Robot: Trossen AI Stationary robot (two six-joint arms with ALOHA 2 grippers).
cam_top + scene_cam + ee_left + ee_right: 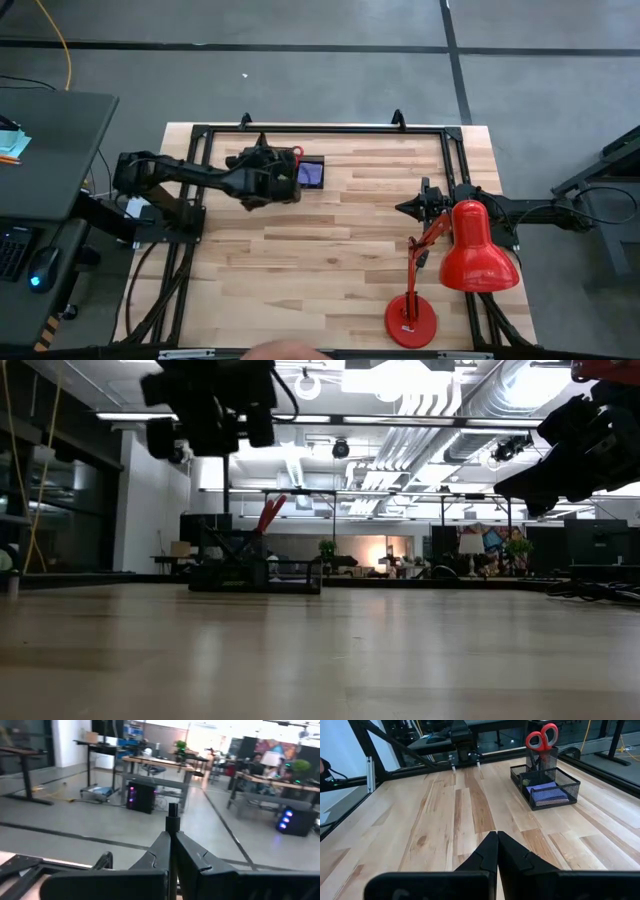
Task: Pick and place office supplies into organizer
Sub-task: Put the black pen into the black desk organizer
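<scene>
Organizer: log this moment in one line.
organizer: holds scissors, purple pad | left gripper: shut, raised above it | right gripper: shut, empty

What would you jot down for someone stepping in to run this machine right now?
Left claw: shut, holding a thin black pen-like thing, raised above the organizer.
Right claw: shut, empty, raised over bare table beside the red lamp.
Organizer sits near the table's far edge; the red-handled scissors stand upright in it, a purple note pad lies in its tray.
Done: those two are stowed.
Left: no loose supplies visible on the table.
</scene>
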